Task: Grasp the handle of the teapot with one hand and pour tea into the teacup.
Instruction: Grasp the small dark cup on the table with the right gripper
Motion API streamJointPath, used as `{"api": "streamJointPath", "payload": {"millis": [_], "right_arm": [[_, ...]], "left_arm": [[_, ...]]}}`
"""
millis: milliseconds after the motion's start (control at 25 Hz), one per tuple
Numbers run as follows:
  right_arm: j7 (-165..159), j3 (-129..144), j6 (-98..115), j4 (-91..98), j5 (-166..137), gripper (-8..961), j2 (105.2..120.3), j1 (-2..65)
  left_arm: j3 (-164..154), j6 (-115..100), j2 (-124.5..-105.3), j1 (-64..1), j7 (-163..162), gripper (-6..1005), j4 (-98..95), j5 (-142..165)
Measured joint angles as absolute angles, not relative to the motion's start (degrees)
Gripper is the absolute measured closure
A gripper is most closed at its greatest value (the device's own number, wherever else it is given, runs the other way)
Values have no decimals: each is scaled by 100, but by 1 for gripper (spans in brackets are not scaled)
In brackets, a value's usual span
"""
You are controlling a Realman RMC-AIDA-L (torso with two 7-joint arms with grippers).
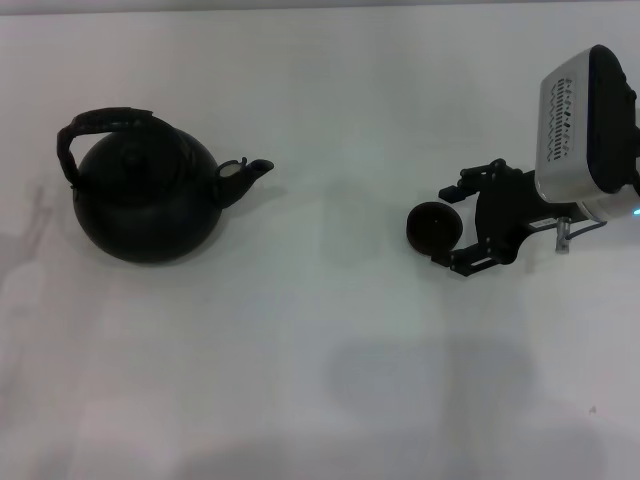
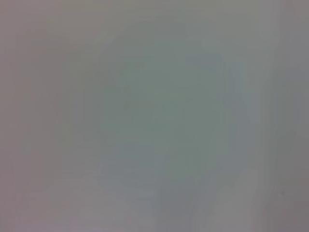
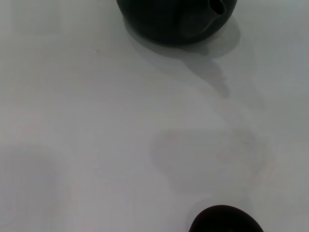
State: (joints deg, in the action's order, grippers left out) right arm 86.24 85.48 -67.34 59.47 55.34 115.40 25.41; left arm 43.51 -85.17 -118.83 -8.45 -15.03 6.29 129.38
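Head view, left to right. White matte bench [image 1: 330, 380] fills the frame; its far edge runs just under the top border, other edges out of frame.

The teapot [image 1: 150, 200], large, round, matte black, stands upright on the left part of the bench. Knobbed lid seated. The handle [image 1: 85, 135], a dark thick arched bail with rough wrapped texture, is tilted toward the pot's left side, not centred over the lid. Short curved spout [image 1: 245, 172] points right. Bare bench all round the pot: a strip to the left, a broad band in front, a wide open stretch to the right.

That stretch separates the pot from the teacup [image 1: 433, 226], tiny, round, black, handleless, sitting on the bench right of centre, well apart from the spout.

Right gripper [image 1: 455, 225], black, low at the bench, reaching in from the right edge with its silver and black wrist housing [image 1: 585, 125] behind and above. One finger lies on the far side of the cup, one on the near side, so the cup sits between them. Fingers look spread about the cup; whether they touch its wall is not resolvable here, dark on dark, so I read it as released, with some doubt.

Right wrist view: cup rim [image 3: 224, 220] at one edge, pot base [image 3: 176, 21] and spout at the opposite edge, bare bench between.

Left wrist view: featureless grey surface only. Left gripper not visible in any view.
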Motion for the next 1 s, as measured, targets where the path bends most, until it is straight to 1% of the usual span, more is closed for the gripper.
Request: {"api": "streamJointPath", "payload": {"millis": [1000], "right_arm": [[8639, 8811, -6658, 5760, 5979, 112, 11540, 2566]], "left_arm": [[4350, -8560, -11883, -842, -1503, 121, 629, 12939]]}}
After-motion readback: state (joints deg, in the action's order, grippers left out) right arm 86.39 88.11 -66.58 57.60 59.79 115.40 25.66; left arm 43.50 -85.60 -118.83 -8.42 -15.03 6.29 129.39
